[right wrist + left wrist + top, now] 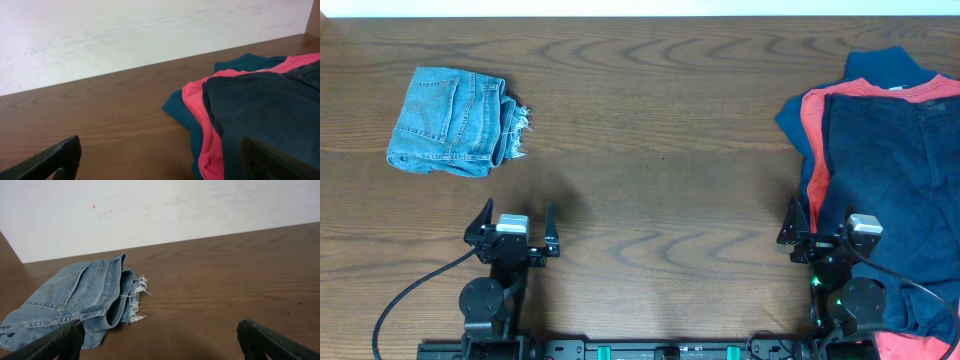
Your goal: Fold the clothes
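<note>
Folded light-blue frayed denim shorts [455, 120] lie at the far left of the table; they also show in the left wrist view [80, 300]. A pile of clothes sits at the right: dark-navy shorts [895, 170] on top, a coral-red garment [812, 130] under them and a blue garment [880, 68] at the bottom. The right wrist view shows the navy shorts [265, 105], the coral-red layer [197, 105] and the blue edge [175, 107]. My left gripper [517, 222] is open and empty, short of the denim shorts. My right gripper [820, 222] is open and empty at the pile's left edge.
The wooden table [650, 150] runs between the two arms. A white wall [150, 210] stands behind the table's far edge. The arm bases and cables sit along the near edge.
</note>
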### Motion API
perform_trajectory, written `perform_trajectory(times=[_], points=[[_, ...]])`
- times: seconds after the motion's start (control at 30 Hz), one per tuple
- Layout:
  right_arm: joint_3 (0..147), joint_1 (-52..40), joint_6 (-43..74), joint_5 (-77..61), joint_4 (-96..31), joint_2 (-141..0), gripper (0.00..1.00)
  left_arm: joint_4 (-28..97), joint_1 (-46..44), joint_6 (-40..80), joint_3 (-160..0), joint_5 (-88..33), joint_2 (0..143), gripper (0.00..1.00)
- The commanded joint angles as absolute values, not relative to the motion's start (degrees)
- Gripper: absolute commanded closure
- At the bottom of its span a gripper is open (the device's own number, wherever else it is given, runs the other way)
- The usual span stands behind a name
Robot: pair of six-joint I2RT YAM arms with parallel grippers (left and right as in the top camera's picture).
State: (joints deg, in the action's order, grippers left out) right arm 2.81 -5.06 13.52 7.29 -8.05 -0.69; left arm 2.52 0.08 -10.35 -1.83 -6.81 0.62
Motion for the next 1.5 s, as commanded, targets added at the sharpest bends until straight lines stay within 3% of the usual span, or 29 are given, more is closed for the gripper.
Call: perform_trajectory(times=[0.0,1.47], points=[[2.2,-4.0,13.2,7.0,-7.9,-0.4,0.01,3.3,-0.2,-10.3,-0.2,-6.6,0.3,0.02],[2.2,-4.0,13.2,7.0,-7.9,-0.4,0.01,3.3,-0.2,-10.3,-0.2,-6.6,2.1,0.02]])
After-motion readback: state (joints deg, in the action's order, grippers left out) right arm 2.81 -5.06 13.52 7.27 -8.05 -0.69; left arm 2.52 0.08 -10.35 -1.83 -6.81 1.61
